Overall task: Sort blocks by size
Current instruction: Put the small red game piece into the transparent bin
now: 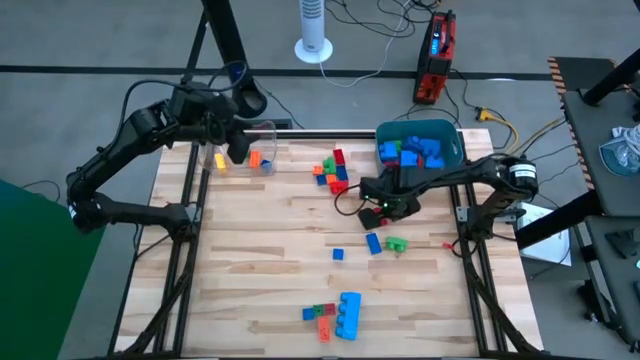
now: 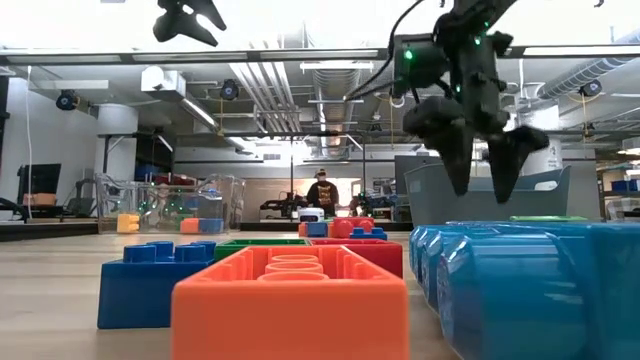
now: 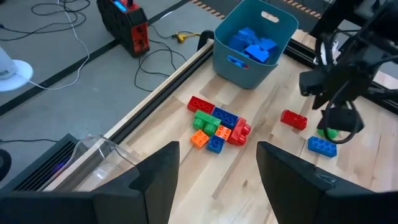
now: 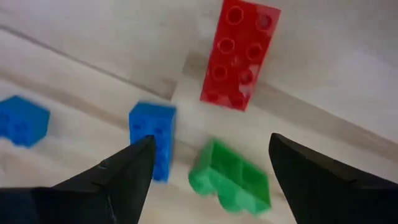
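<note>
My right gripper (image 1: 380, 208) hangs open above the middle right of the table, touching nothing. In the right wrist view, its fingers stand above a red block (image 4: 239, 56), a blue block (image 4: 154, 138) and a green block (image 4: 232, 177), all lying flat on the wood. The low view shows this gripper (image 2: 485, 160) clear of the table. A cluster of mixed blocks (image 1: 333, 170) lies at the far middle. Another group (image 1: 335, 315), with a big light-blue block, lies at the near edge. My left gripper (image 1: 235, 148) is open over the clear box (image 1: 252, 148) at the far left.
The teal tub (image 1: 420, 145) at the far right holds several blue blocks. The clear box holds a yellow block (image 1: 220, 160) and an orange block (image 1: 255, 158). A small blue block (image 1: 338, 254) lies alone at mid-table. Bare wood spans the left half.
</note>
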{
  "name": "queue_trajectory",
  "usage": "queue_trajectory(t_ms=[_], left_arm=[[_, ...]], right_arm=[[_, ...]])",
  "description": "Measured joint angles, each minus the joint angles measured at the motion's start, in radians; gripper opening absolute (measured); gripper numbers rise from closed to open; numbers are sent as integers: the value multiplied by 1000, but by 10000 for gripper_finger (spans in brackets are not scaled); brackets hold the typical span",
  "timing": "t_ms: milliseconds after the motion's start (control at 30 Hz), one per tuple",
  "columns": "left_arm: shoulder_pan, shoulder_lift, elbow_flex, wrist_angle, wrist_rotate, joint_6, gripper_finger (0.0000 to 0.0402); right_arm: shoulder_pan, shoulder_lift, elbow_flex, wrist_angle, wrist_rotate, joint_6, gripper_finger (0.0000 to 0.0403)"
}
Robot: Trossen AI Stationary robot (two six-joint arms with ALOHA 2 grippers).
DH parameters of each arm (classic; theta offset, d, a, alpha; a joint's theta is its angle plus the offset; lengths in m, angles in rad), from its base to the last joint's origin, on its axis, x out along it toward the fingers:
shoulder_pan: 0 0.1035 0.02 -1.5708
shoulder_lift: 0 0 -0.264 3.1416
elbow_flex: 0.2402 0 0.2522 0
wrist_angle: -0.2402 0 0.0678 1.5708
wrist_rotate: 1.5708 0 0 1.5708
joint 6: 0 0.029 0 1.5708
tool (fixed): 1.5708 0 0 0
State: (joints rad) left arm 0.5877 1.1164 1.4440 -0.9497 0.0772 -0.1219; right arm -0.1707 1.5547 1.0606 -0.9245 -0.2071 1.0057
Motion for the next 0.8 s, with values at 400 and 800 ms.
queue_trajectory(t_ms=[400,800], left_arm=[[0,29,0,44,0,8,201],[-21,91,0,64,8,23,201]], right_arm=[[-14,104,-85,157,132,-32,289],[-15,151,-64,173,129,-86,141]])
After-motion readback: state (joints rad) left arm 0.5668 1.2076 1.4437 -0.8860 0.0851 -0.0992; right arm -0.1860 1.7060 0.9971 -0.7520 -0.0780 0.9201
